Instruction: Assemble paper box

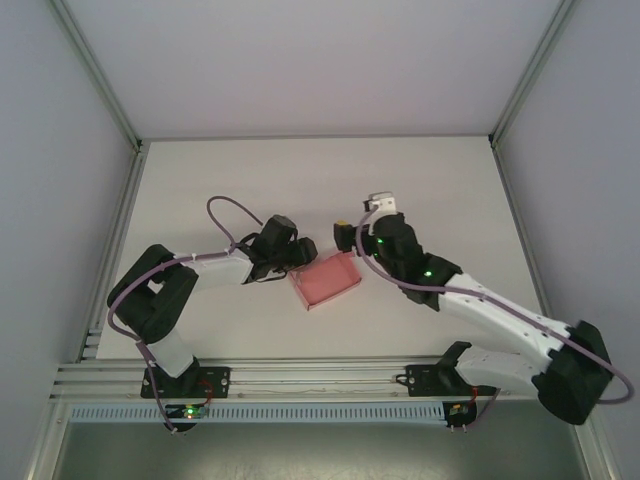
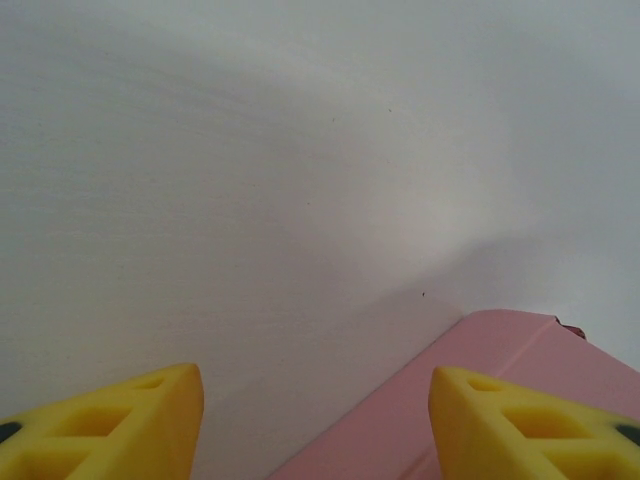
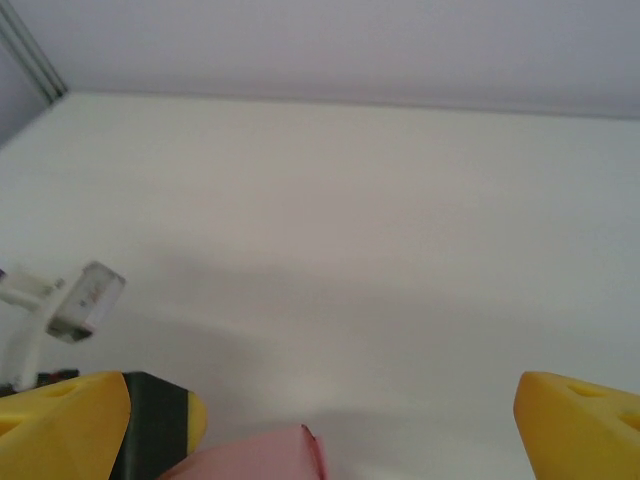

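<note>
Because both arms crowd over it in the top view, the paper box (image 1: 326, 281) has its far side partly hidden. The left tool (image 1: 300, 256) overlaps its far left corner and the right tool (image 1: 348, 236) sits just beyond its far right corner; whether either touches the card cannot be told from there. The box lies near the middle of the surface (image 1: 200, 180), somewhat toward the near edge, as a shallow pink tray with its opening up. Its long axis runs left to right, the right end turned slightly toward the far edge. In the left wrist view the left tool's yellow fingers (image 2: 130, 425) stand apart over bare surface, one of them in front of a pink panel cut off by the frame's bottom edge. In the right wrist view the right tool's fingers (image 3: 585, 425) are spread wide, a pink corner of the box rising at the bottom edge between them. A small white block (image 3: 85, 300) at the left is too blurred to name.
</note>
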Robot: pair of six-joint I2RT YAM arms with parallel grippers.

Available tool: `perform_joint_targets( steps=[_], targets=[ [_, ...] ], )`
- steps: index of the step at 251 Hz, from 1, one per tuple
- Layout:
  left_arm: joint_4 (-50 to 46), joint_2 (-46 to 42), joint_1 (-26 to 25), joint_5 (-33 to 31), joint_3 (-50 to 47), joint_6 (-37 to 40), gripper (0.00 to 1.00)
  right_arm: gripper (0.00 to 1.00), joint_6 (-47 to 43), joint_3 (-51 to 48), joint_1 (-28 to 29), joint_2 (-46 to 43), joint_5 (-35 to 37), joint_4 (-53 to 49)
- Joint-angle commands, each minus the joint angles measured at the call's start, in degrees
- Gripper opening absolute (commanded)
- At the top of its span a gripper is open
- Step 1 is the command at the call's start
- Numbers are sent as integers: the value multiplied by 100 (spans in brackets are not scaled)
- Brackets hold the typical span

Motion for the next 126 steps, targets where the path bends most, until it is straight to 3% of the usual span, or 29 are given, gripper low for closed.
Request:
perform_joint_targets(
  steps=[1,126],
  targets=[
    [-246,30,-82,-156,155,282,61,98,45,66,-132,323,-203,-313],
    [-480,60,-128,-190,349,533,63,82,764,-1392,-441,690,-1156,-60]
  ],
)
